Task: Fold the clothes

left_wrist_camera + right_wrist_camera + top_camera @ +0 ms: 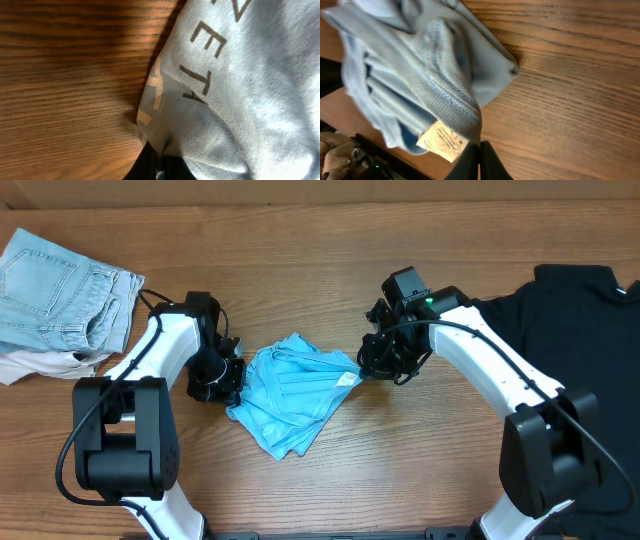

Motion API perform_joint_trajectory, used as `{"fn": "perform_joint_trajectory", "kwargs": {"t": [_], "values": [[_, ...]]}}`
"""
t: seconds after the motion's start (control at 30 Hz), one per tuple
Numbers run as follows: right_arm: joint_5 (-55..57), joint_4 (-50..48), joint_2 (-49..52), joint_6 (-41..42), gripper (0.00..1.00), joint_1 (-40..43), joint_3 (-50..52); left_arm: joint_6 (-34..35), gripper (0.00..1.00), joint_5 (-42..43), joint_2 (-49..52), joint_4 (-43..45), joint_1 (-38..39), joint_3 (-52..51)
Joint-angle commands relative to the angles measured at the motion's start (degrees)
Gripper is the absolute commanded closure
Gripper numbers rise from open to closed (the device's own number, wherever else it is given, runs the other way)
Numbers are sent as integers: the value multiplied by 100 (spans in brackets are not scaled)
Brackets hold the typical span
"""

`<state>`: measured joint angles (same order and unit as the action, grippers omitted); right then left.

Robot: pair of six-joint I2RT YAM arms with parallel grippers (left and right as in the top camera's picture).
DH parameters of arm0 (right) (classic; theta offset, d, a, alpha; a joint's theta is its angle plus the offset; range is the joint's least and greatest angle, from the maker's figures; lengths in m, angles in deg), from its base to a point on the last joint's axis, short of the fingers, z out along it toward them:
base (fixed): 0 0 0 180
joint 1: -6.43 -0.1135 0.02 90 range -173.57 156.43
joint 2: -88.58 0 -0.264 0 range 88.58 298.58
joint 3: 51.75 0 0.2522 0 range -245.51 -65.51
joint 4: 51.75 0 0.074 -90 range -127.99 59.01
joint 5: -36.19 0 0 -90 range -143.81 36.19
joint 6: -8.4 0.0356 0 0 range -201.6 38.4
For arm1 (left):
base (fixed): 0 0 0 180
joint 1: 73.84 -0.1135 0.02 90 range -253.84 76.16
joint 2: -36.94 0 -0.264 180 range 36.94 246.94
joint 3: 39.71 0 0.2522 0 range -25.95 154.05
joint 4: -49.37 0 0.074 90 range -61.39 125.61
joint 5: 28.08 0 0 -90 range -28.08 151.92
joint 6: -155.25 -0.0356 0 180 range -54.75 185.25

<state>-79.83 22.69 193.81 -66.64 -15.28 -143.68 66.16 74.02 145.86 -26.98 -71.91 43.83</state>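
Blue shirt (290, 395) lay bunched on the desk (400, 470) between both tools. Left tool (231, 380) pinched its near edge; right tool (366, 370), equally close, clamped the edge beside the label (442, 142).

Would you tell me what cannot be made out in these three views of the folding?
Blue shirt print: left wrist view, only a few letters show; folds and the frame edge hide the rest.
Label text: right wrist view, too small and blurred.
Left hand grip: left wrist view, fingertips cut by the bottom edge.
Black shirt: overhead, cut by the right edge.
Off-white piece: overhead, mostly under the denim.
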Motion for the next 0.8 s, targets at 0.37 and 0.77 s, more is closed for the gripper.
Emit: {"fn": "perform_joint_trajectory", "kwargs": {"t": [0.37, 0.77], "values": [[-105, -282, -164, 111, 80, 35, -136, -262, 81, -33, 7, -1080, -570, 1001], [-723, -1270, -160, 210, 47, -463, 22, -522, 39, 304, 7, -1255, -557, 1364]]}}
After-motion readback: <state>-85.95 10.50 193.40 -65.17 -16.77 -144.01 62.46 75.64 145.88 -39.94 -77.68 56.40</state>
